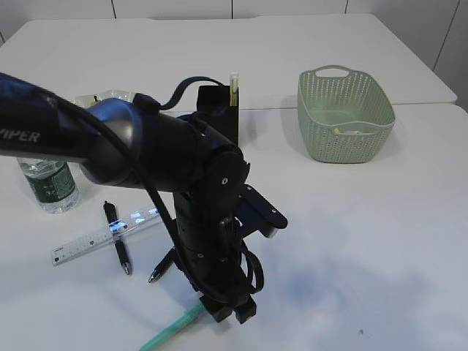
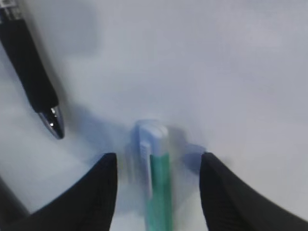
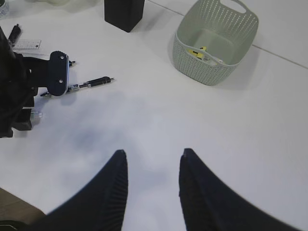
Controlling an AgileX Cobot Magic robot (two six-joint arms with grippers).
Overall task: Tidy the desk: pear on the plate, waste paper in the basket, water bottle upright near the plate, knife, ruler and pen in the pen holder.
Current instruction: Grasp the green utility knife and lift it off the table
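White desk [image 1: 365, 241] | left hand [image 2: 156, 192] open astride mint-green pen [image 2: 161, 187]

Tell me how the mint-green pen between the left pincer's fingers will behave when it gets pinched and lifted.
The mint-green pen looks like a slim, rigid plastic barrel, so it should stay stiff and light. Its smooth round body may roll or slip on the white desk if one finger touches first. It lies between the open left pincer, slightly off-centre, so it might pivot.

Left arm [image 1: 146, 157] blocks worktop [image 1: 380, 241] centre; black pens [image 1: 117, 238], ruler [image 1: 102, 238] crowd left front. Right front bare, open passage toward basket [image 1: 345, 113].
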